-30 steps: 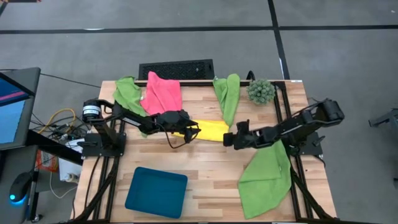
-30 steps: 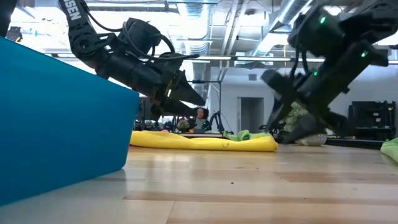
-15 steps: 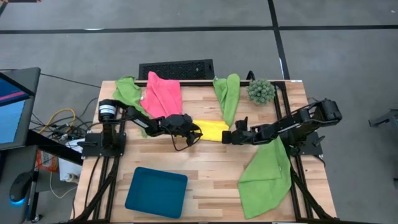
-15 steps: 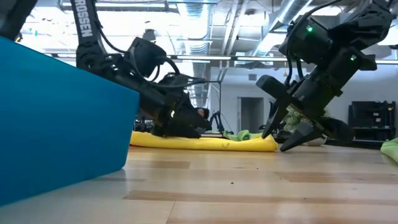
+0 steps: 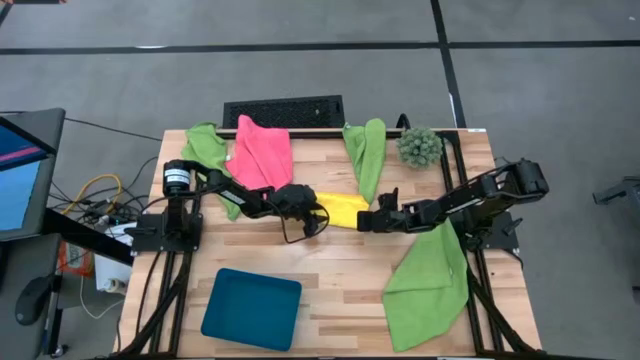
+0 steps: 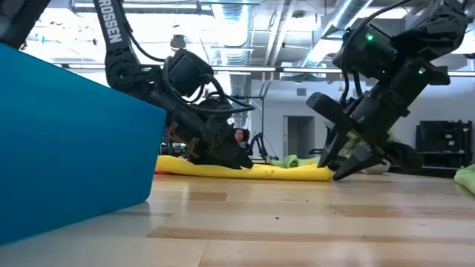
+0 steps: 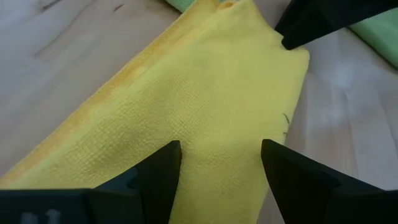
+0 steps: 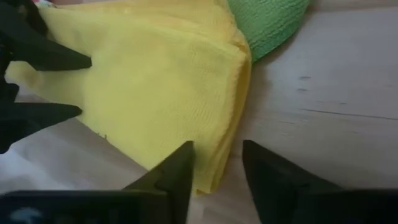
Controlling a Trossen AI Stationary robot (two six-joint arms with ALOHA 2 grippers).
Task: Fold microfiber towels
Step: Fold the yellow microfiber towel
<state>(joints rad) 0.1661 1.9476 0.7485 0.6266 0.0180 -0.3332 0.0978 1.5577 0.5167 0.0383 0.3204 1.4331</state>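
A folded towel [image 5: 343, 208] lay at the table's [image 5: 340, 275] centre between the left gripper [image 5: 314, 214] and right gripper [image 5: 366, 221], a tray [image 5: 252, 308] nearer the front edge.

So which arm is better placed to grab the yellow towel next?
Probably the left: the left gripper is open right over the yellow towel, while the right gripper, also open, sits only at its edge.

A light wooden table [image 5: 340, 265] carries a yellow towel [image 5: 342, 208] at its middle, a pink towel [image 5: 262, 150] and green towels along the far edge, a spiky plant [image 5: 420, 146] far right, a teal tray [image 5: 252, 308] near left, and a large green towel [image 5: 428, 290] near right.
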